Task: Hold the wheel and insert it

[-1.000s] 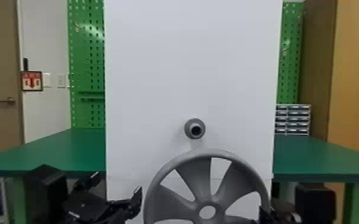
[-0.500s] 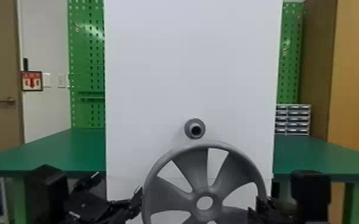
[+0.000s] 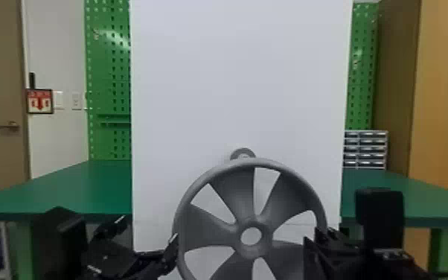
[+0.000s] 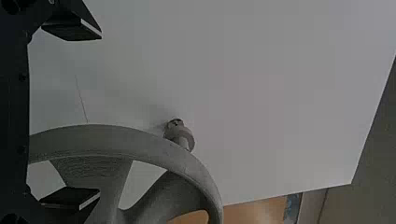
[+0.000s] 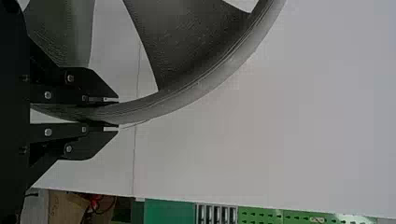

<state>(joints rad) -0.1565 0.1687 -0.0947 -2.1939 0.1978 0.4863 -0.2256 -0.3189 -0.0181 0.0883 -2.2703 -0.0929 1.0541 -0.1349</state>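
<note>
Wheel (image 3: pixel 236 193) has risen; right fingers (image 3: pixel 312 257) pinch its rim.

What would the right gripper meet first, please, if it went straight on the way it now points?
Probably the white board, with the wheel in its grip going along; depth is unclear.

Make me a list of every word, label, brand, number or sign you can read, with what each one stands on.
No words, brands or numbers are readable.
Framed red-and-white sign on the wall: a downward red arrow shows; its lettering is too small to read.
Brown cardboard: faint marks, too small to read.
Wheel: no lettering seen.
</note>
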